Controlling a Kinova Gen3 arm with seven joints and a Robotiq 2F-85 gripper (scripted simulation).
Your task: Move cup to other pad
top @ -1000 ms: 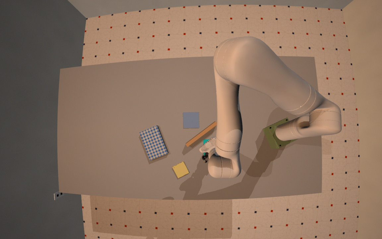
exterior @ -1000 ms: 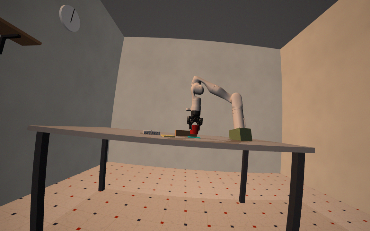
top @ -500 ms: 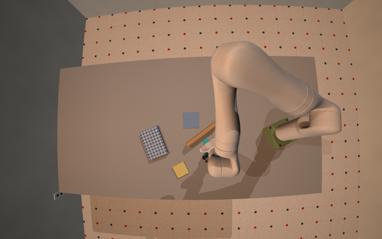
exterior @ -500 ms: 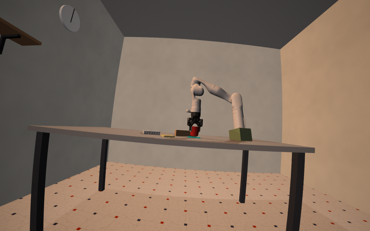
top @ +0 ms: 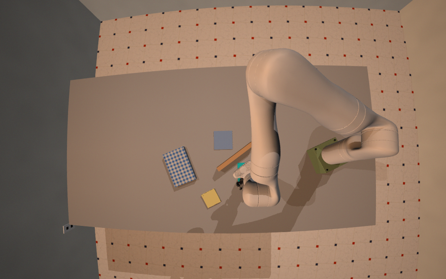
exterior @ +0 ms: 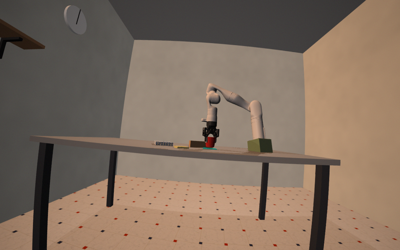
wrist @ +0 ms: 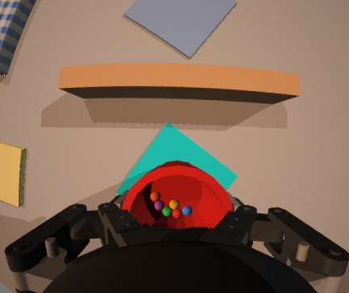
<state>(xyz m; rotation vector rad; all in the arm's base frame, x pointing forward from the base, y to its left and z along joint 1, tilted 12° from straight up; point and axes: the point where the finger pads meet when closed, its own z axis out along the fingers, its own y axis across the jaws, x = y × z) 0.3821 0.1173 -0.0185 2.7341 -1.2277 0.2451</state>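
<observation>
Red cup (wrist: 196,190) clasped in gripper (wrist: 176,217) low over teal pad (wrist: 169,149).

Fingers spread wide and pressed on opposite sides of the cup's wall near the rim, gripping it upright. Six coloured marbles (wrist: 171,207) clustered on the cup's floor. In the exterior view, cup base right at the teal pad; contact or a thin gap cannot be told. In the wrist view, orange rail (wrist: 180,77) lying crosswise just beyond the teal pad, grey-blue pad (wrist: 181,10) farther on past the rail, apart from it. Blue-checked box (wrist: 6,11) at far left, yellow block (wrist: 1,171) at left nearer the gripper. Arm mounted on an olive base block (exterior: 266,147) at the right of the table (top: 131,114).
</observation>
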